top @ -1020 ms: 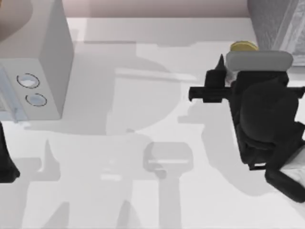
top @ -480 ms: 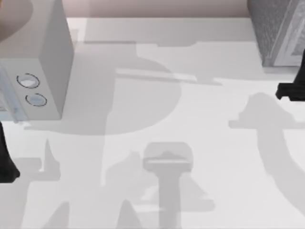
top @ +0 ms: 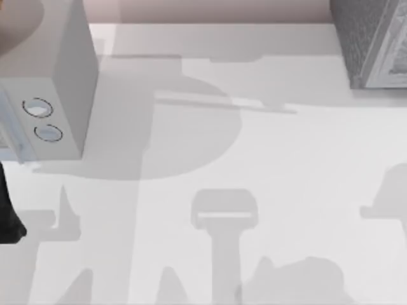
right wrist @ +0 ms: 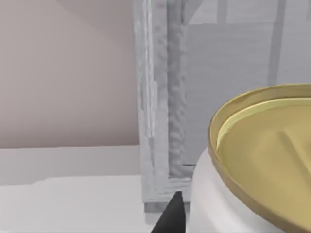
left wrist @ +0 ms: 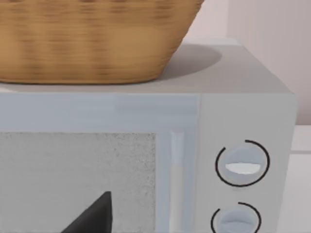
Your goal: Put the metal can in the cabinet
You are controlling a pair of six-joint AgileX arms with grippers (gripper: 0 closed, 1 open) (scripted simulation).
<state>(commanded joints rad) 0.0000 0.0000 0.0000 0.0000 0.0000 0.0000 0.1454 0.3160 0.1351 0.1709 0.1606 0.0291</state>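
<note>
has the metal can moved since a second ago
Yes. In the top view it stood beside the grey cabinet on the right; now it is gone from there. The right wrist view has it close up.

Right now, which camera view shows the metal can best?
The right wrist view shows it best: the metal can is close up, with its gold top and white side, beside a dark fingertip and before the cabinet. The top view shows the cabinet's corner, the left wrist view a microwave and basket.

The middle of the counter [top: 254, 152] is wide open. A microwave [top: 51, 82] blocks the left side, and the cabinet [top: 372, 44] fills the far right corner.
</note>
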